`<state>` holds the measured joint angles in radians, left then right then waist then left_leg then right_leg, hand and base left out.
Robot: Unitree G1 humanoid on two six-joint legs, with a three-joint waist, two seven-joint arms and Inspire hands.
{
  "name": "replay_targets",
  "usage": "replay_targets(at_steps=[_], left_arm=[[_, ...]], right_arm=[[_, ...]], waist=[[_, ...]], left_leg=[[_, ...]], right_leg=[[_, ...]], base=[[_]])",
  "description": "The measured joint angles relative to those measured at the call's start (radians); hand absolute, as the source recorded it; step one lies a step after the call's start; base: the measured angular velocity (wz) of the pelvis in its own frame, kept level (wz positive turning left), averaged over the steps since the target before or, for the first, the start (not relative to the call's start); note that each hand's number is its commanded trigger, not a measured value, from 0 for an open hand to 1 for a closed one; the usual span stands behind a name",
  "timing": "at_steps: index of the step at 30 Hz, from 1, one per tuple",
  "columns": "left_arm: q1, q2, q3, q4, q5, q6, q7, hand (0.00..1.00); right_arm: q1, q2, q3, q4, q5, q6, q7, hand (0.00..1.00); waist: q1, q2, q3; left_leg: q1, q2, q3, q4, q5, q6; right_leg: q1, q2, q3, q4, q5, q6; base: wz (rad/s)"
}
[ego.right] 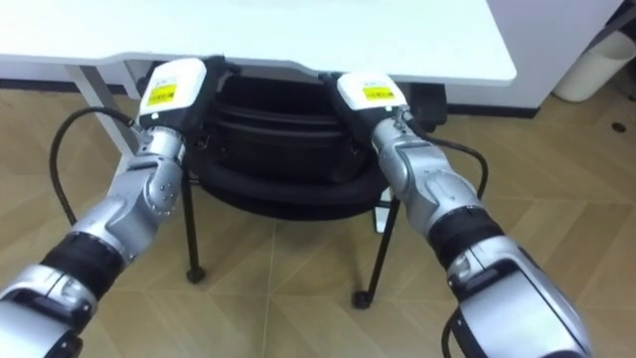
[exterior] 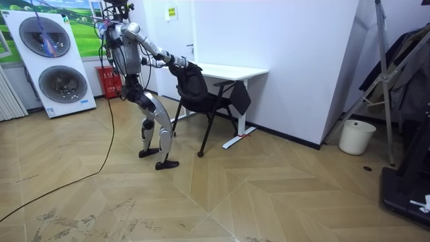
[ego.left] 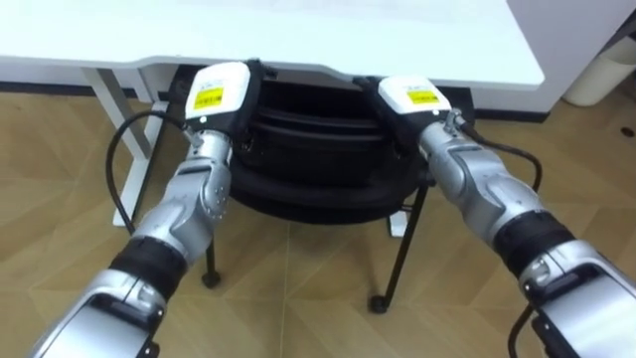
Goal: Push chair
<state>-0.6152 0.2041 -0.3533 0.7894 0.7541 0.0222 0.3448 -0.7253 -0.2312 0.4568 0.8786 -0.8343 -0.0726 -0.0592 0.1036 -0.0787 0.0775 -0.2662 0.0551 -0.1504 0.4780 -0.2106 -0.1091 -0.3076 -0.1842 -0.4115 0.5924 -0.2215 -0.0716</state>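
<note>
Push seemingly near done | black metal-legged chair [ego.left: 318, 189] sat centre-frame, mostly under white desk [ego.left: 298, 40] | left hand [ego.left: 217, 91], right hand [ego.left: 412, 97] on backrest [ego.left: 308, 127], fingers' state untellable | next: short even shove

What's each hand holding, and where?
Left hand and right hand are at the top of the chair backrest; grip or mere contact cannot be told.

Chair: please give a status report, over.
On chair back: left hand, right hand. Seat under white table. Nothing seen in the way.
</note>
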Motion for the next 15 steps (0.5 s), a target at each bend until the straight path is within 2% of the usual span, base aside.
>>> replay_targets(at_steps=[7,10,12,15], left_arm=[[0.001,-0.033,0.030,-0.013,-0.005,0.022,-0.056,0.00],[0.009,-0.036,0.033,-0.042,-0.025,0.028,-0.103,0.00],[0.027,-0.034,0.034,-0.077,-0.024,0.044,-0.134,0.00],[0.036,-0.030,0.020,-0.101,-0.015,0.068,-0.168,0.00]], right_arm=[[0.000,0.000,-0.009,0.002,0.000,0.019,0.089,0.00],[0.001,0.001,-0.009,0.002,-0.001,0.031,0.122,0.00],[0.003,0.000,-0.009,0.001,-0.004,0.031,0.135,0.00],[0.013,0.000,-0.009,-0.008,-0.002,0.031,0.138,0.00]], waist=[[-0.003,-0.009,-0.0101],[-0.014,-0.013,-0.0222],[-0.021,-0.009,-0.0314],[-0.044,-0.009,-0.0384]], left_leg=[[0.070,-0.008,0.012,-0.137,0.074,0.002],[0.087,-0.010,0.011,-0.184,0.100,0.005],[0.095,-0.010,0.011,-0.199,0.108,0.012],[0.114,-0.013,0.014,-0.224,0.119,0.026]], right_leg=[[0.051,0.007,0.000,-0.104,0.054,0.020],[0.072,0.013,-0.004,-0.152,0.083,0.030],[0.084,0.021,-0.004,-0.187,0.105,0.035],[0.115,0.028,-0.005,-0.238,0.134,0.045]], base=[[0.02],[0.01],[-0.03],[-0.02]])
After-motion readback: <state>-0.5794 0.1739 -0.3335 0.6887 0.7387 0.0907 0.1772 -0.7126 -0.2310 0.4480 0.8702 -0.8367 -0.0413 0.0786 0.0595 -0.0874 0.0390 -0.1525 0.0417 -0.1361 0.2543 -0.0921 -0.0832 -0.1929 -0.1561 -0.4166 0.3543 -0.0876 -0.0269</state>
